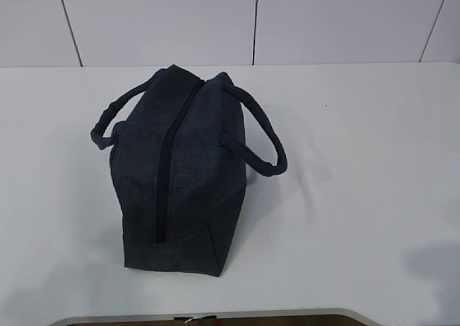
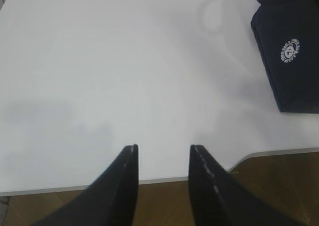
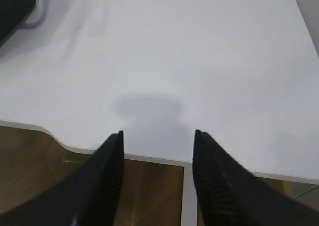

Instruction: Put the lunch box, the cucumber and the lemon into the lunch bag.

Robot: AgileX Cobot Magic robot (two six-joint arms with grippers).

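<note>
The dark navy lunch bag (image 1: 180,175) stands on the white table (image 1: 359,161) left of centre, its top zipper shut and its two padded handles hanging to either side. Its end with the white round logo shows at the right edge of the left wrist view (image 2: 289,52), and a corner shows at the top left of the right wrist view (image 3: 12,9). My left gripper (image 2: 163,147) is open and empty over the table's front edge. My right gripper (image 3: 158,133) is open and empty over the front edge too. The lunch box, cucumber and lemon are not in view. Neither gripper shows in the exterior view.
The table's front edge has a curved cut-out (image 1: 208,315), with brown floor below it (image 2: 164,201). A white panelled wall (image 1: 251,21) stands behind the table.
</note>
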